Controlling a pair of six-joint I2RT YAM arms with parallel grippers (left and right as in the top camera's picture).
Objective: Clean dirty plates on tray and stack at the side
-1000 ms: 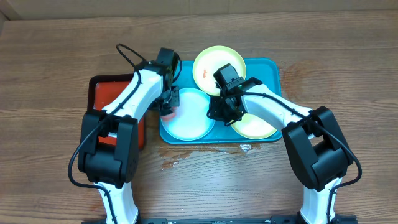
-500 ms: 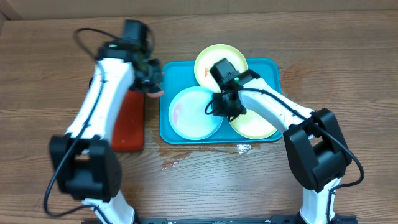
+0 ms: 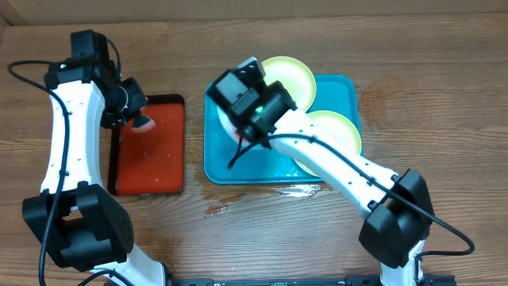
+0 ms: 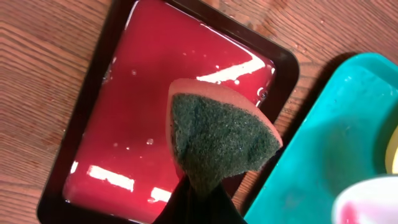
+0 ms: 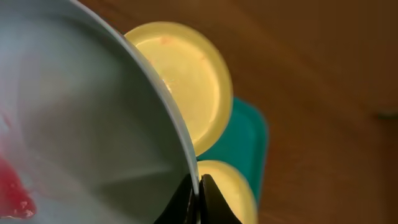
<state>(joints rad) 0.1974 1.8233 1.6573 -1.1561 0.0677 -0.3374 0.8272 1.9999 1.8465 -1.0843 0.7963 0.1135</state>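
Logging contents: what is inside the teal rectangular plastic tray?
A pale yellow-green round plastic plate overlapping the far rim, a second yellow-green plate at right. The right arm hides much of the tray's left half.

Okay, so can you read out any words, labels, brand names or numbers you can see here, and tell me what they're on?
None: no words, numbers or logos are readable in any view.
The teal tray, red tray, sponge, blue plate, far yellow plate and near yellow plate all look plain.
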